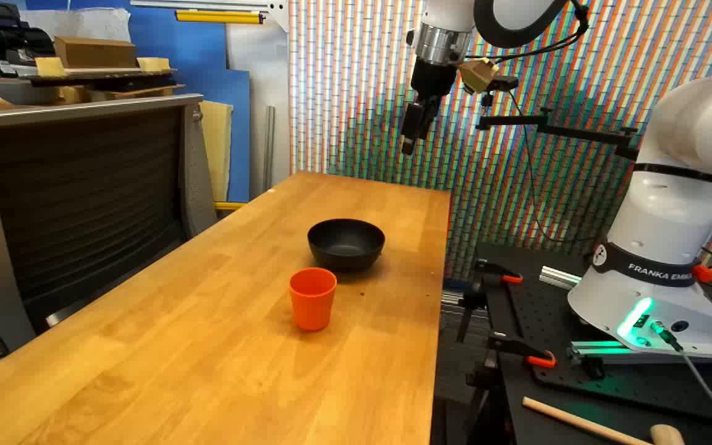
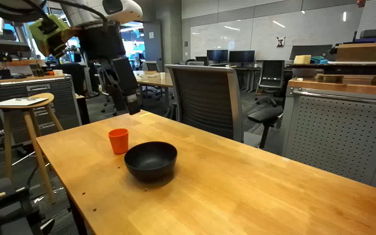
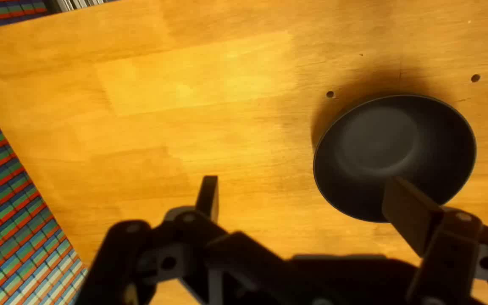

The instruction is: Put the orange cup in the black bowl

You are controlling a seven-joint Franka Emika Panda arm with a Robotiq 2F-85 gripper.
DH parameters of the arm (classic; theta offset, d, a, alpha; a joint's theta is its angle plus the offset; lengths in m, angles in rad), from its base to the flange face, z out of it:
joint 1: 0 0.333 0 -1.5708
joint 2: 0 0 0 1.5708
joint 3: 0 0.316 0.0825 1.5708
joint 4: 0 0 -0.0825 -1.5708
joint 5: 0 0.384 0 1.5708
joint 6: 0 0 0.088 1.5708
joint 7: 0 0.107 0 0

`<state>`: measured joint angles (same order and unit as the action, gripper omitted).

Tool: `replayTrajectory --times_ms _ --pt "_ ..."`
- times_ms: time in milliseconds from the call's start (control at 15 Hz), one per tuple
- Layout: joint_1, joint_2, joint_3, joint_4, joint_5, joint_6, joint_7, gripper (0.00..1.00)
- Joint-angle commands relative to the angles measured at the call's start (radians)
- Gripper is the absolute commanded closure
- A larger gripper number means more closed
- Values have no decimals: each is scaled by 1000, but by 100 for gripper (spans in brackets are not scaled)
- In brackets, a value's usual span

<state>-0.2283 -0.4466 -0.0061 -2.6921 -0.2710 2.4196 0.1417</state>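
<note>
The orange cup stands upright on the wooden table in both exterior views point(image 1: 313, 301) point(image 2: 118, 141). It is out of the wrist view. The black bowl sits upright beside the cup, in both exterior views point(image 1: 346, 246) point(image 2: 150, 162) and at the right of the wrist view point(image 3: 379, 140). Nothing shows inside the bowl. My gripper is high above the table, apart from cup and bowl, in both exterior views point(image 1: 410, 143) point(image 2: 127, 107). In the wrist view its fingers point(image 3: 302, 181) are wide apart with nothing between them. The right finger covers part of the bowl's rim.
The wooden table point(image 1: 207, 346) carries the cup and bowl. A grey-framed chair point(image 2: 207, 98) stands along one long edge. The robot base point(image 1: 646, 296) sits on a black stand beside the opposite edge, with clamps point(image 1: 517, 346) between. A striped curtain point(image 1: 368, 93) hangs past the table's end.
</note>
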Motion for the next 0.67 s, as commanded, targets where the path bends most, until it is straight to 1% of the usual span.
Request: replayTrajectory --times_ms 0,267,333,400,533,600 --pt "8 -1 -8 3 -4 -4 2 0" --pt "8 -2 -8 4 -4 -4 2 0" --pt "14 19 7 12 -9 7 20 0" --pt "41 45 16 21 23 20 29 0" --pt "120 114 39 49 125 44 46 0" --pt "172 155 53 67 191 59 47 0"
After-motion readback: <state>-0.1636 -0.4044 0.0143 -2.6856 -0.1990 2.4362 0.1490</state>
